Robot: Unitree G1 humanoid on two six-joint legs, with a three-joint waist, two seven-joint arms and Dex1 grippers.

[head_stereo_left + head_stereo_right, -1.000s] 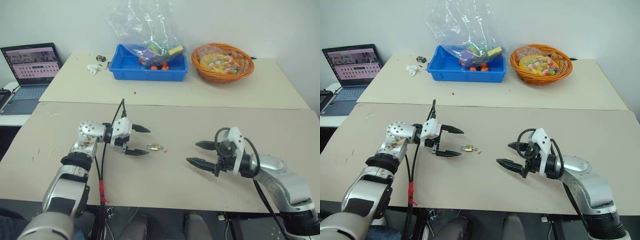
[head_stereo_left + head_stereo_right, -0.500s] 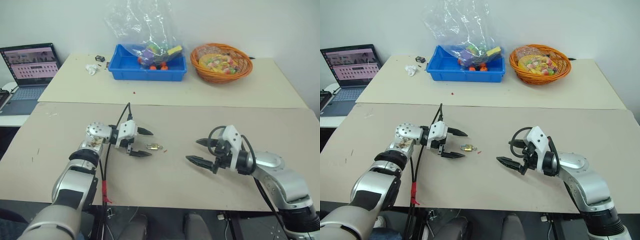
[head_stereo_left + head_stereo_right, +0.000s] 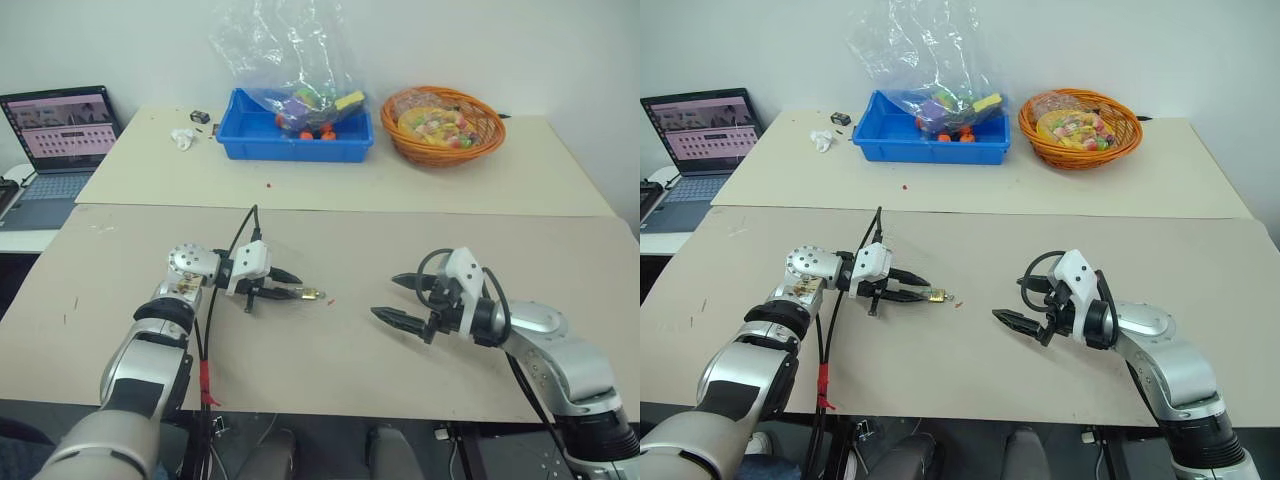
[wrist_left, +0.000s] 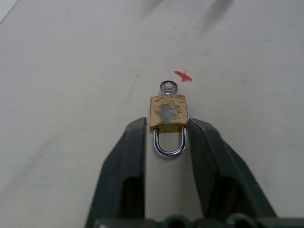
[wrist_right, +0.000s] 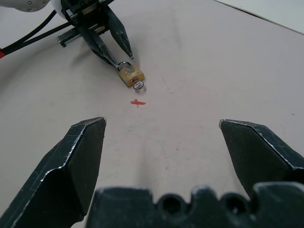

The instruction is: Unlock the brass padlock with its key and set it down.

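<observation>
Looking like a robot test lab: plain tables [image 3: 560, 190] sitting against a bare white wall [image 3: 560, 50], laptop [image 3: 62, 135] running off to the side, blue bin [image 3: 298, 142] and orange basket [image 3: 445, 125] holding props.

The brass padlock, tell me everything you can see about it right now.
The brass padlock is tiny, with a worn, blotchy golden-yellow body and a thin silvery U-shaped shackle, seated in the body on both legs. A small silvery key sticks out of the end opposite the shackle. It lies flat on the beige table, just short of a small red mark. The left gripper is partly open at its shackle end, one finger on each side.
</observation>
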